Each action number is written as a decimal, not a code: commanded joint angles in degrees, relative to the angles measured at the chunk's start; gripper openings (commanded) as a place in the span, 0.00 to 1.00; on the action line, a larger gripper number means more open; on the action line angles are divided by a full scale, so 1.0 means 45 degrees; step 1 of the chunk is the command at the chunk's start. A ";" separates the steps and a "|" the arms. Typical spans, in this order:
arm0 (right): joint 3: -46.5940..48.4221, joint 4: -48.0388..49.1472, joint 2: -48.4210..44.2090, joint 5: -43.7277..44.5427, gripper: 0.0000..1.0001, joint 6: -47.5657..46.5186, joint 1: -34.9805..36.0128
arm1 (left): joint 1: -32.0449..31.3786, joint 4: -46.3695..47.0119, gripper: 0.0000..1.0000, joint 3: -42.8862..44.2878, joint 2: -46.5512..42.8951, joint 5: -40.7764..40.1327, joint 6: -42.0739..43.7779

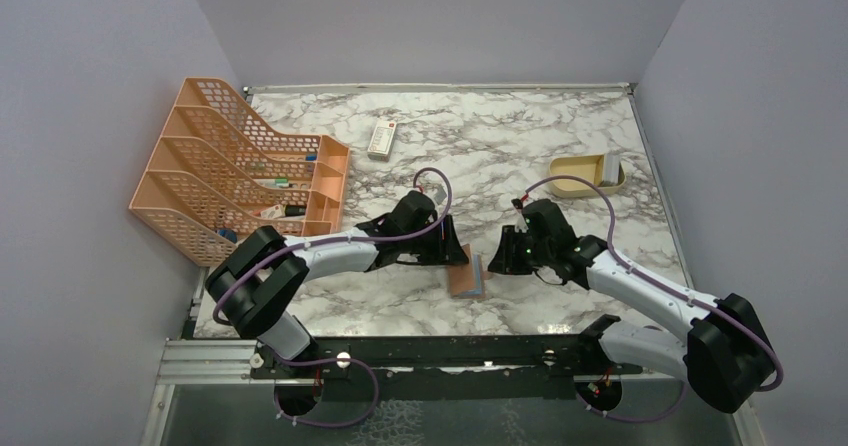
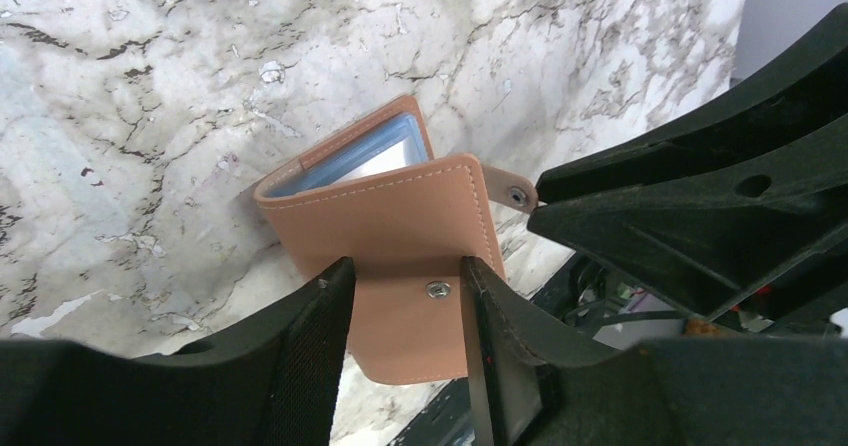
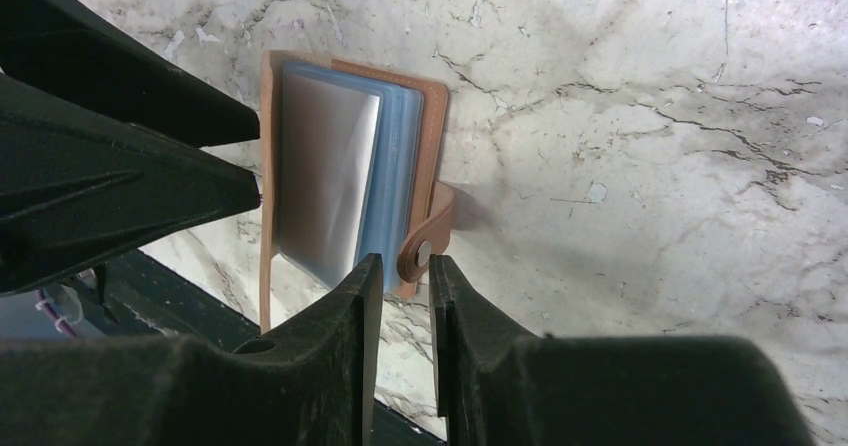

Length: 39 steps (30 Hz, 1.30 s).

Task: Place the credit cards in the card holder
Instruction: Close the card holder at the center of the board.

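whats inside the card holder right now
Inside the open card holder: a stack of pale blue sleeves, with a silver-grey card facing out on top. Whatever lies beneath that card is covered, so the count cannot be told.

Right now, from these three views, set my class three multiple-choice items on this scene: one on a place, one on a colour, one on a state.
1. Where is the card holder?
A far left corner
B near the table's front edge, centre
C far right corner

2. What colour is the file rack?
A orange
B green
C black

3. The card holder is:
A snapped shut
B folded flat, face down
C open

Key:
1 B, the top view shows it on the marble just ahead of the arm bases.
2 A, its mesh is orange.
3 C, blue sleeves show and the clasp tab is unfastened.
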 commanded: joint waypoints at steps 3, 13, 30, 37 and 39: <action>-0.0162 0.0220 0.0029 -0.0105 0.19 0.0068 0.0092 | -0.0041 -0.0027 0.37 0.0329 0.0574 0.0350 0.0330; -0.0064 0.0453 0.0071 -0.0402 0.06 0.0140 0.0090 | -0.0053 0.0435 0.26 0.0228 0.1405 0.0727 0.0268; -0.0434 0.2614 0.1479 -0.2197 0.03 0.0805 0.0092 | -0.0044 0.0813 0.25 -0.0061 0.1698 0.0966 0.0091; -0.0549 0.2900 0.1979 -0.2440 0.03 0.0830 0.0092 | -0.0073 0.1082 0.25 -0.0140 0.1699 0.1059 0.0006; -0.0501 0.2897 0.2054 -0.2504 0.03 0.0794 0.0092 | -0.0072 0.1186 0.25 -0.0198 0.1718 0.1068 -0.0035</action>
